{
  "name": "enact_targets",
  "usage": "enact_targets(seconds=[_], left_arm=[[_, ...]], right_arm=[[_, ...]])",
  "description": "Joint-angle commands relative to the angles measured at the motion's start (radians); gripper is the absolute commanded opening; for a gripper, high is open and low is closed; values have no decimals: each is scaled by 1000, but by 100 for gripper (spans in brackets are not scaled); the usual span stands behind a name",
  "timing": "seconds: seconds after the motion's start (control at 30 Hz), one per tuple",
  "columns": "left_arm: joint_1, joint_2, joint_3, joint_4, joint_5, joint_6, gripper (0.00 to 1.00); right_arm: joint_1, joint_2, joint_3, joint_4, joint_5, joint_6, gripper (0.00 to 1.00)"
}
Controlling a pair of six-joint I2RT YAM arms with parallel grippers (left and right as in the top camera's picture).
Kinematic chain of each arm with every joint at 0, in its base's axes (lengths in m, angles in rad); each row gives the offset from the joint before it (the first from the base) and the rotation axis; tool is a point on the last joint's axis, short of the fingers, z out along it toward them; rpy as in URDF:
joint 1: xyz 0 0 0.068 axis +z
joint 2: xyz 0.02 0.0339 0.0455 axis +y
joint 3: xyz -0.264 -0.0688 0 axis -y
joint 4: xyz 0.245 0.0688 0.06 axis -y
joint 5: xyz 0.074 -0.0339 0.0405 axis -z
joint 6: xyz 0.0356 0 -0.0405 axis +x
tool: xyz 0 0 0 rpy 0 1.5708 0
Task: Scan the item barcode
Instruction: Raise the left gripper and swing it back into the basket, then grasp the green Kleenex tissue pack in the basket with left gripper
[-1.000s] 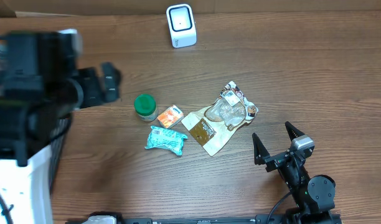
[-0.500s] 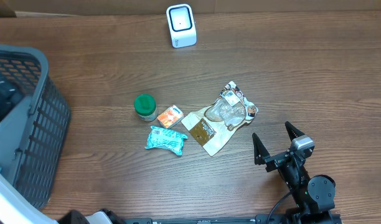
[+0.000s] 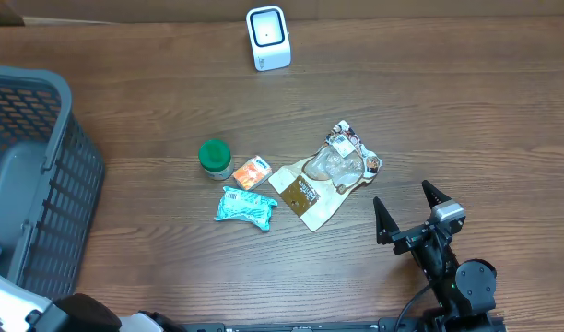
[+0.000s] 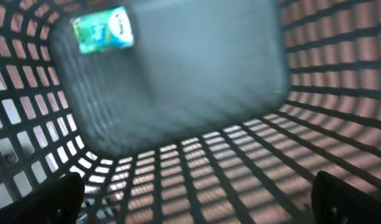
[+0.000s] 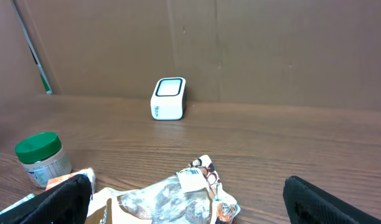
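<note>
Scanner (image 3: 268,37) back-ctr of table (image 3: 466,111). Basket (image 3: 79,175) at far L edge, carton (image 4: 103,29) lying in its corner. Mid-table, L to R: jar (image 3: 215,158), small packet (image 3: 252,172) just beside it, then pouch (image 3: 323,175). Wrapped pack (image 3: 246,207) in front of the packet. Right tool (image 3: 401,195) front-R of pouch.

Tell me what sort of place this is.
Probably a mock shop checkout: a small white boxy barcode scanner at the far edge of the wood-grain table, a dark grey plastic mesh basket at the left, and a green-lidded jar and small packets in the middle.
</note>
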Motion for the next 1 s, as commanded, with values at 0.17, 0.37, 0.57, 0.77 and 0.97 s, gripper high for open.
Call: enact_targets(seconds=[0.17, 0.37, 0.57, 0.77, 0.97], left_arm=[[62, 8, -242, 124, -77, -6, 100], [96, 9, -350, 238, -110, 9, 100], [99, 30, -422, 345, -114, 124, 100], [100, 78, -463, 449, -134, 224, 98], [100, 145, -463, 528, -234, 238, 95]], right_arm=[[-4, -9, -10, 5, -2, 0, 100], [-4, -9, -10, 5, -2, 1, 100], [-4, -9, -10, 5, -2, 0, 100], [-4, -9, -10, 5, -2, 0, 100], [-4, -9, -10, 5, -2, 0, 100]])
